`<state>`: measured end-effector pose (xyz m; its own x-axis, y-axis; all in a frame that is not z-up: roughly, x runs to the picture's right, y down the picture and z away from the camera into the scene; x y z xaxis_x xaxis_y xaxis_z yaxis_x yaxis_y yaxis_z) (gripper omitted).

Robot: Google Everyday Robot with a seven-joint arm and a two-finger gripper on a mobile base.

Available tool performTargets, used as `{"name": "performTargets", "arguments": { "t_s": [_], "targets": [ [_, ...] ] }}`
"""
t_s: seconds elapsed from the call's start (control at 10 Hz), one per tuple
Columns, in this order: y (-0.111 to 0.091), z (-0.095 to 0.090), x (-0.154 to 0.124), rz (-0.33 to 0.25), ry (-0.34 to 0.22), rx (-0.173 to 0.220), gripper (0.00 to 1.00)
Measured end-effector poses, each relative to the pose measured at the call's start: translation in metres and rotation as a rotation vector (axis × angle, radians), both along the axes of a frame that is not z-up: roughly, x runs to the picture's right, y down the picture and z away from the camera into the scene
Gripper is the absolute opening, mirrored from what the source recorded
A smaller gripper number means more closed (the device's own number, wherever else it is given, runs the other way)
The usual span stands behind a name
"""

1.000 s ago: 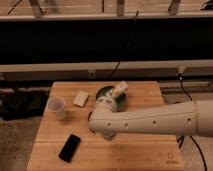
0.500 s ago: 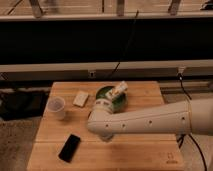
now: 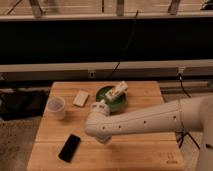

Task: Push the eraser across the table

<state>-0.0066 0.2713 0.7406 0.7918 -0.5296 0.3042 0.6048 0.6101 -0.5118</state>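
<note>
The eraser [image 3: 69, 147], a flat black block, lies near the front left of the light wooden table [image 3: 145, 155]. My white arm [image 3: 145, 120] reaches in from the right across the middle of the table. Its rounded end sits just right of the eraser and a little behind it, not touching it. The gripper [image 3: 102, 140] is at that end, pointing down and mostly hidden under the wrist.
A white cup [image 3: 55, 106] stands at the left edge. A cream-white block [image 3: 81, 98] lies behind it. A green bowl [image 3: 107, 95] holding a pale packet [image 3: 118, 90] sits at the back centre. A small dark mark [image 3: 171, 161] is near the front right corner.
The end of the arm has shifted slightly to the left and toward the front. The eraser has not moved.
</note>
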Motion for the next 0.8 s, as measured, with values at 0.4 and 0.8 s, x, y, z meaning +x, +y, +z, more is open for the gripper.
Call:
{"name": "performTargets", "arguments": {
  "t_s": [0.4, 0.8],
  "targets": [
    [0.005, 0.013, -0.018, -0.047, -0.041, -0.007, 0.00],
    [0.009, 0.022, -0.035, -0.101, -0.084, -0.024, 0.00]
  ]
}}
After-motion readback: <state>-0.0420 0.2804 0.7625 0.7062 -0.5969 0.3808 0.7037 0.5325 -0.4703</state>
